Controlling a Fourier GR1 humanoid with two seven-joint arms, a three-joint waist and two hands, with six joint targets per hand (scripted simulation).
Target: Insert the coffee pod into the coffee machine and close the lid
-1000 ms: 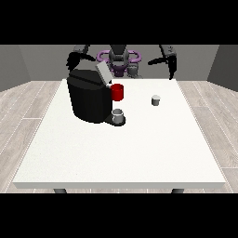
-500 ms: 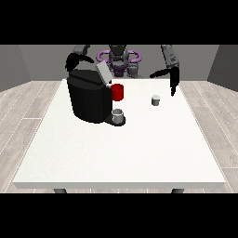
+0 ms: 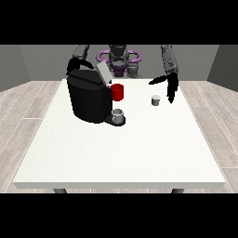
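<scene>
One coffee machine [image 3: 89, 98], lid up; one coffee pod [image 3: 155, 100] right of it; hand at view's right [image 3: 170, 86] beside pod, fingers spread, empty; other hand [image 3: 74, 64] behind machine, fingers unclear.

Hand at the view's right [image 3: 170, 85]: arm comes down steeply from the shoulder, forearm near vertical, hand hanging low with long fingers [image 3: 171, 95] pointing straight downward and the thumb stuck out sideways toward the view's left, nothing held. Hand at the view's left [image 3: 74, 63]: arm bent at the elbow and raised near the shoulder, hand up high and close to the body; how its fingers lie cannot be made out.
</scene>
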